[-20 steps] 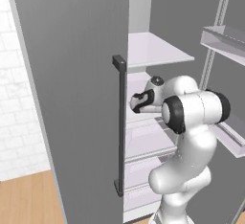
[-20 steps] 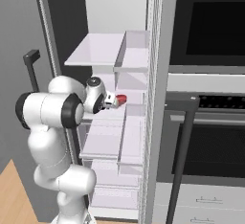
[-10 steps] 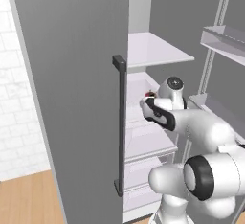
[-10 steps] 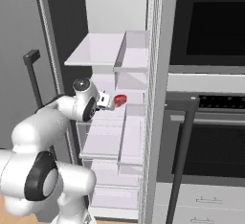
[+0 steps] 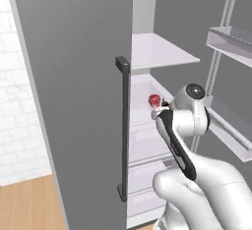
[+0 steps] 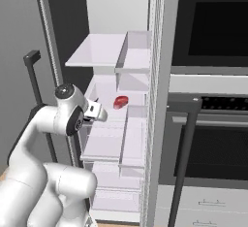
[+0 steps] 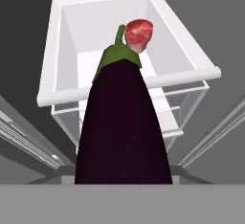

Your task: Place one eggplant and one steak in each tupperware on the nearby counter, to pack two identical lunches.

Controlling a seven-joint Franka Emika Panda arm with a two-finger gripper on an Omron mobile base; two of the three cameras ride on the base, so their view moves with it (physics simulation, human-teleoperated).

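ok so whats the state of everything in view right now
fridge door: open
gripper: shut on the eggplant
eggplant: held, stem end pointing into the fridge
steak: lying in the white fridge drawer, untouched
oven door: closed

Since a second ago the arm swings round: its big shoulder joint drops low and near, while the wrist draws back out of the open fridge (image 6: 155,100). The gripper (image 6: 97,113) pulls back from the steak (image 6: 120,102), which it was right beside on the shelf (image 6: 109,119); a clear gap now separates them. The jaws close the last bit on the eggplant (image 7: 123,122).
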